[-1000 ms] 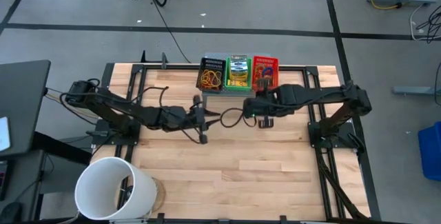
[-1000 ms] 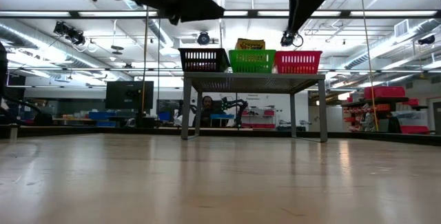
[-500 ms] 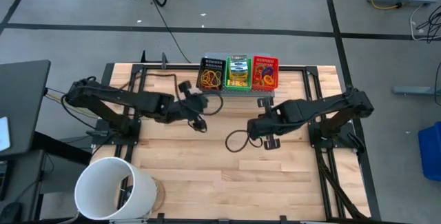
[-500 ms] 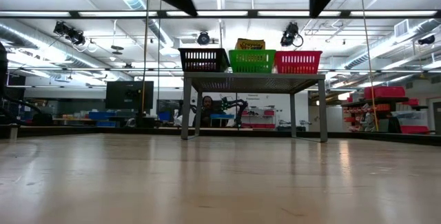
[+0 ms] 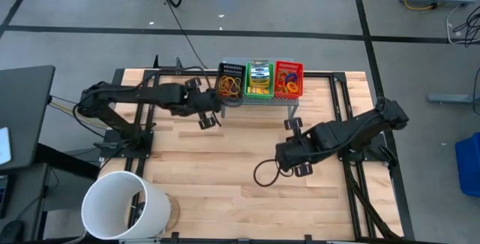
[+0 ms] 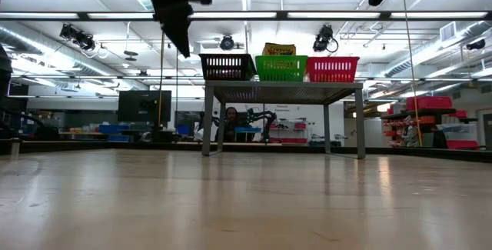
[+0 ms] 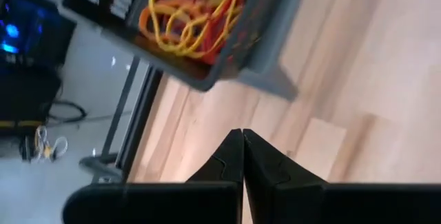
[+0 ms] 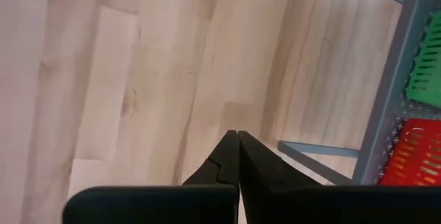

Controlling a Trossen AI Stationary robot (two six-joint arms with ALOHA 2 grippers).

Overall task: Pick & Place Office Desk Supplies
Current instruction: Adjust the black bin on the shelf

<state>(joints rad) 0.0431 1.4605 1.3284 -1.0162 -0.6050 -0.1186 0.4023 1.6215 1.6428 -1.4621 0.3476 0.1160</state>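
Three small mesh trays stand in a row on the grey stand at the table's far edge. The black tray holds yellow and orange rubber bands. The green tray holds crayon boxes, and the red tray holds coloured rings. My left gripper is shut and empty. It hangs above the table just near-left of the black tray, slanting down toward it. My right gripper is shut and empty too. It points steeply down over bare wood, on the near side of the stand's right leg.
A big white bucket stands at the table's near left corner. A dark cable loop hangs beside the right arm. Black frame rails run along the table's sides. Bare wood lies between the arms and the near edge.
My left gripper has drawn back from the table's middle toward the far edge and the black tray. It has tipped from nearly level to slanting down. My right gripper has swung from beside the stand toward the near edge, still pointing down.
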